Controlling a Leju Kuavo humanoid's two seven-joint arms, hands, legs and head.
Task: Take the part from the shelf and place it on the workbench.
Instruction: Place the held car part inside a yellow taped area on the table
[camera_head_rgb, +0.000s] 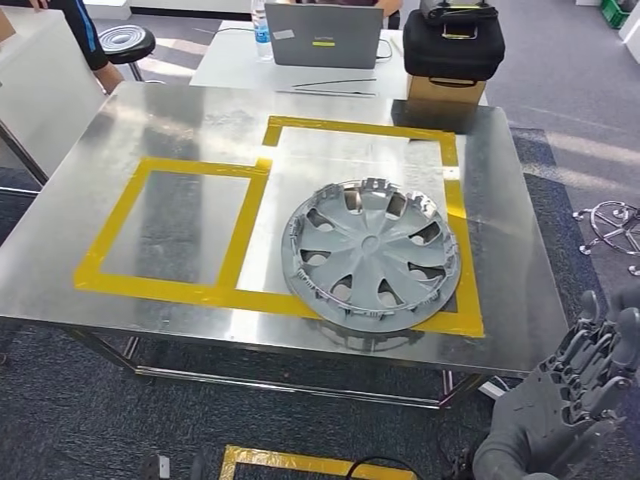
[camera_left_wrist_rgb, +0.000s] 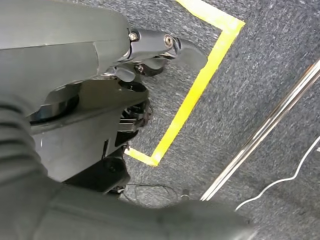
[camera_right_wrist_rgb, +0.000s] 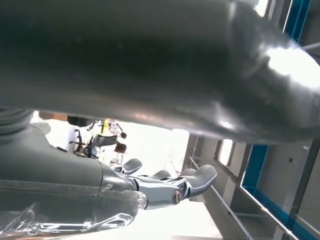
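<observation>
Looks like you were basically done here. The hubcap (camera_head_rgb: 371, 254) lay flat on the metal workbench (camera_head_rgb: 98, 200), face down, sitting inside the bigger yellow tape square (camera_head_rgb: 361, 128), with its rim riding over the tape line at about 6 o'clock and close to the tape at 3 o'clock. Nothing was touching it.

Your right hand (camera_head_rgb: 581, 400) hung off the bench's corner at roughly 5 o'clock from the hubcap, well apart from it, fingers spread and holding nothing. Your left hand (camera_left_wrist_rgb: 158, 47) was down low over the carpet beside a yellow floor marking (camera_left_wrist_rgb: 188, 100); its fingers seemed loosely extended and empty, but the wrist view was cramped, so that's my best read.

What was left, I'd say: nothing much, maybe nudging the hubcap fully inside the square.
</observation>
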